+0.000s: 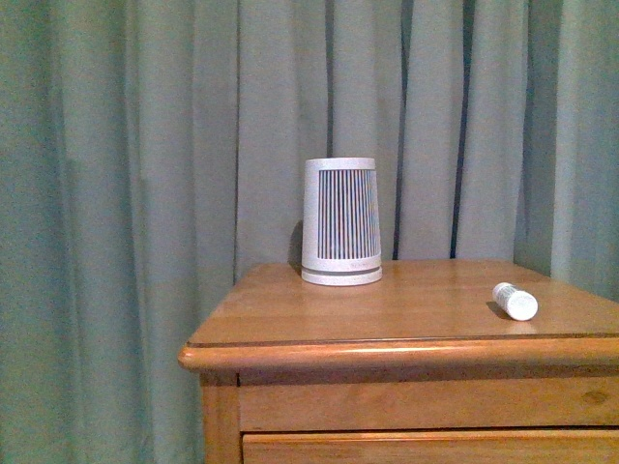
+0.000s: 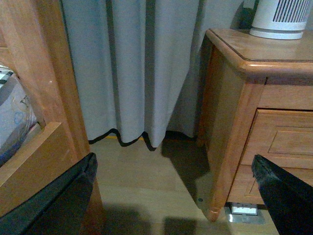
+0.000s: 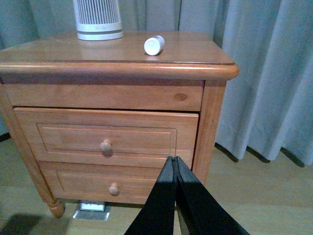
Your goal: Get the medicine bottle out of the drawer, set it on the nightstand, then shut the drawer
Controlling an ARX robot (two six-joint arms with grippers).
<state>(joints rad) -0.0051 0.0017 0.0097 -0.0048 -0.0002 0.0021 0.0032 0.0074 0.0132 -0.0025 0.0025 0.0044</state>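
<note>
Medicine bottle [image 3: 154, 45] lying on side on nightstand [image 3: 205, 71] worktop, right of ribbed device [image 3: 98, 19]. Drawer [image 3: 105, 137] looks fully in. Right gripper [image 3: 174, 169] jaws clenched, empty; left gripper [image 2: 171, 196] jaws released, empty. Risk: bump to worktop rolls bottle off.

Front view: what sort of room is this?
Probably a bedroom. A small wooden nightstand with two knobbed drawers stands before floor-length curtains, and the left wrist view shows what looks like a wooden bed frame beside it.
</note>
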